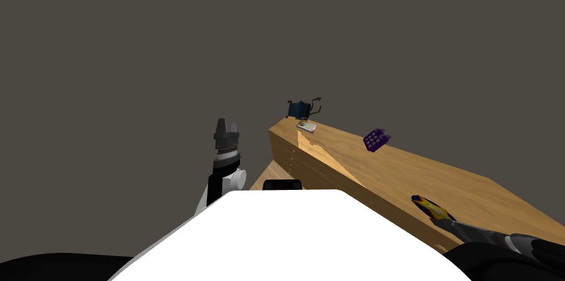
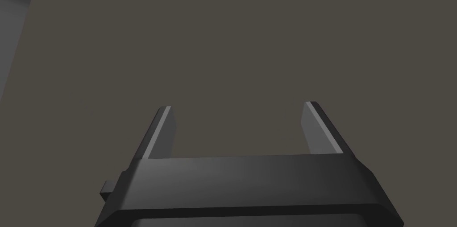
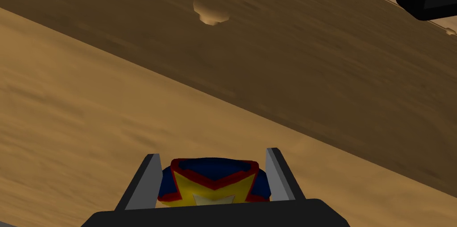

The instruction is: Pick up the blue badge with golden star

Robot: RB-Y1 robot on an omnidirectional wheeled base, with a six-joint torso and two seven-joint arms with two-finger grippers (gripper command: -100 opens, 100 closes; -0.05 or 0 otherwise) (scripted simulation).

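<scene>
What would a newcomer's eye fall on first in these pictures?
The blue badge with its yellow star, pinched by the right gripper at the near end of the wooden dresser. Further along its top sits a purple object, and the left gripper stands raised off to the left of the dresser, fingers open.

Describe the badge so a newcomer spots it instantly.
Start at the long wooden top. Near its front edge, the right pincer grips the badge. Unlike the purple object and dark gadget farther along, it is blue with a red-edged yellow star.
</scene>
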